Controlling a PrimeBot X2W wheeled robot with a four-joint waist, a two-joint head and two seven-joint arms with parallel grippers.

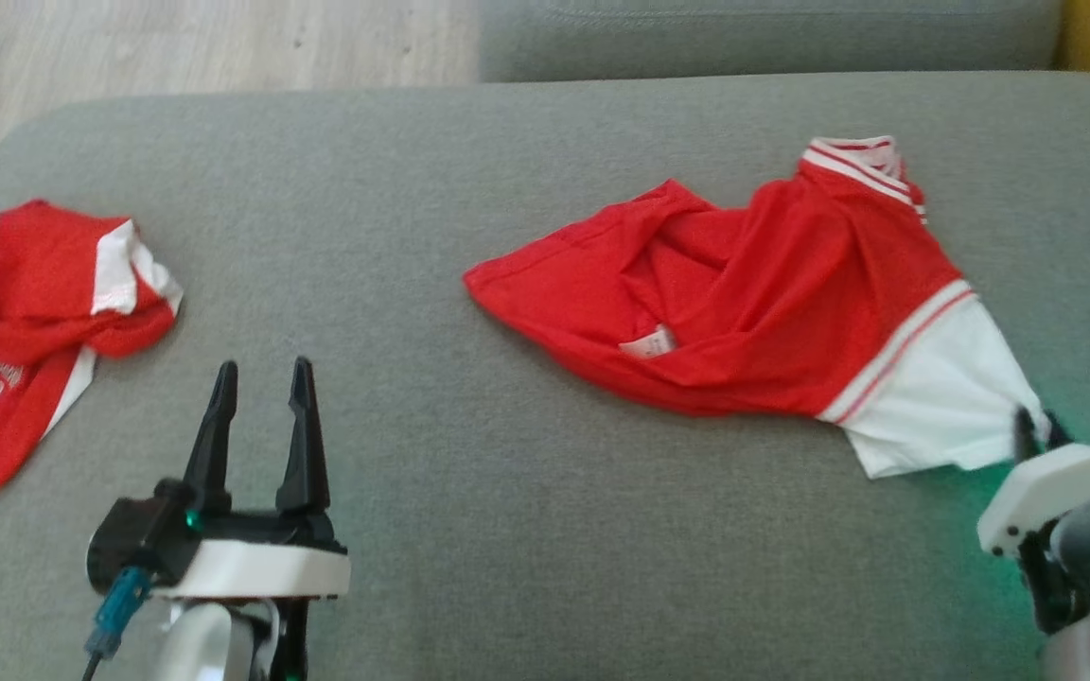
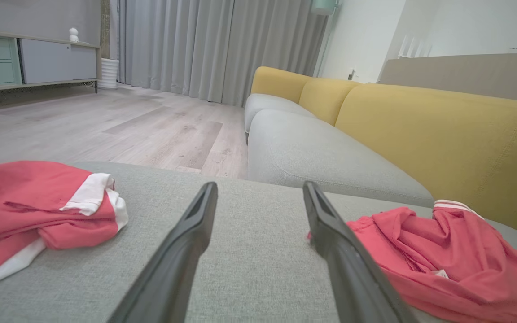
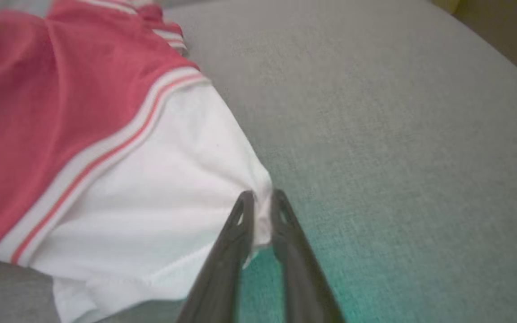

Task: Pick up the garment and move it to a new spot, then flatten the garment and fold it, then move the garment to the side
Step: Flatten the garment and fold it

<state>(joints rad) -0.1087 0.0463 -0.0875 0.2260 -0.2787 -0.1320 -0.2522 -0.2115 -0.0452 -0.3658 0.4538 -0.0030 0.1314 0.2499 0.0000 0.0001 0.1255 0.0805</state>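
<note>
A crumpled red garment (image 1: 753, 303) with a white sleeve and striped trim lies on the grey cushion (image 1: 507, 492), right of centre. My right gripper (image 1: 1035, 427) is at the tip of that white sleeve, shut on a pinch of the white cloth; the right wrist view shows the garment (image 3: 119, 148) with its fabric caught between the fingers of the right gripper (image 3: 262, 202). My left gripper (image 1: 261, 378) hovers open over bare cushion at the lower left, holding nothing. In the left wrist view, the left gripper (image 2: 260, 190) points between both garments, the red garment (image 2: 438, 255) to its right.
A second red and white jersey (image 1: 25, 322) printed with 23 lies at the cushion's left edge, also seen as the jersey (image 2: 38, 211). Wooden floor (image 1: 176, 47) lies beyond the cushion's far left corner. A grey and yellow sofa (image 2: 375, 134) stands behind.
</note>
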